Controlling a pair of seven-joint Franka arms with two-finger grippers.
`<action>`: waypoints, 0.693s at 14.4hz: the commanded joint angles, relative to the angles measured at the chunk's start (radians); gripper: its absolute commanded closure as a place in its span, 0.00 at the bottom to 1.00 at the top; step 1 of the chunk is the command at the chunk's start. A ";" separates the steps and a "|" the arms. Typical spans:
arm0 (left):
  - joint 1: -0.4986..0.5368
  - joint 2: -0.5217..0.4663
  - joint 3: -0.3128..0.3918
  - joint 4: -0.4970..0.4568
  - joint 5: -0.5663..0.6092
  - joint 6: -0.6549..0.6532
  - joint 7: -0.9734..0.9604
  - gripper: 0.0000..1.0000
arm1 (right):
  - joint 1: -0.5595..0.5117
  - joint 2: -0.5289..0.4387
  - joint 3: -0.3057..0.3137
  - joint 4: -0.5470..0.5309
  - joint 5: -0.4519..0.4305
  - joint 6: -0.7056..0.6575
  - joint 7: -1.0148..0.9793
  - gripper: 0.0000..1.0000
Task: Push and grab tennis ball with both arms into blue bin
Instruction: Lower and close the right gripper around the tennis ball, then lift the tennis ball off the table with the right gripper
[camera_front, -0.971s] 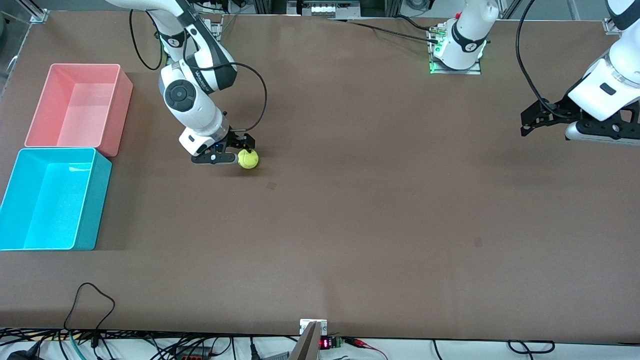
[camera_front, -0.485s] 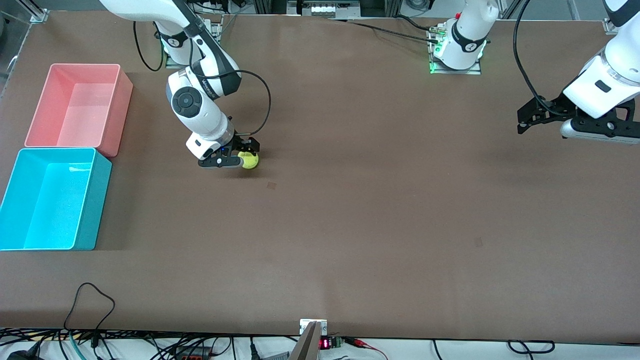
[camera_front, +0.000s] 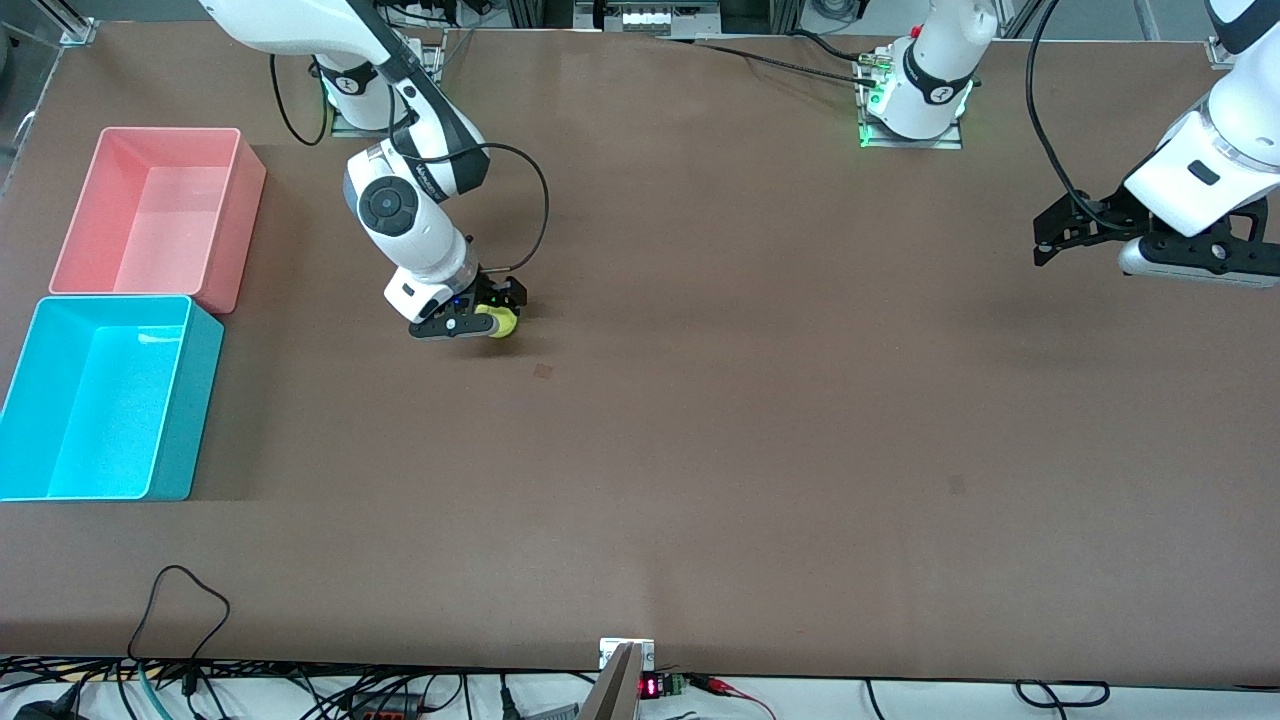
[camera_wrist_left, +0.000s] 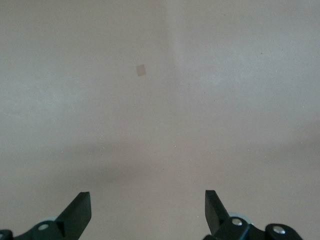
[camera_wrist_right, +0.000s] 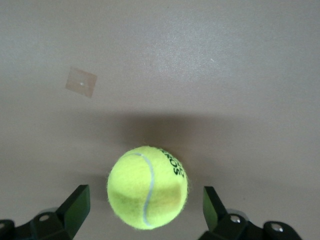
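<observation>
From the front I see my right gripper (camera_front: 492, 312) down at the table with the tennis ball (camera_front: 503, 322) between its spread fingers, while the blue bin (camera_front: 190, 400) and the pink bin (camera_front: 235, 215) beside it sit toward the right arm's table edge, each showing only bare floor, with open brown table (camera_front: 700, 450) between. My left gripper (camera_front: 1048, 240) waits over its own table end; its wrist view shows fingers (camera_wrist_left: 77, 216) apart above bare table. In the right wrist view the ball (camera_wrist_right: 147, 186) sits between parted fingers (camera_wrist_right: 75, 205), neither touching it.
</observation>
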 joint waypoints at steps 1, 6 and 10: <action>-0.003 -0.005 -0.014 0.011 0.024 -0.022 0.003 0.00 | 0.004 0.022 -0.001 0.017 -0.021 0.008 -0.021 0.00; 0.017 -0.002 -0.013 0.003 0.026 -0.030 0.003 0.00 | 0.019 0.039 0.000 0.017 -0.023 0.008 -0.029 0.00; 0.024 0.007 -0.010 0.006 0.024 -0.081 0.003 0.00 | 0.020 0.051 -0.001 0.015 -0.055 0.008 -0.030 0.00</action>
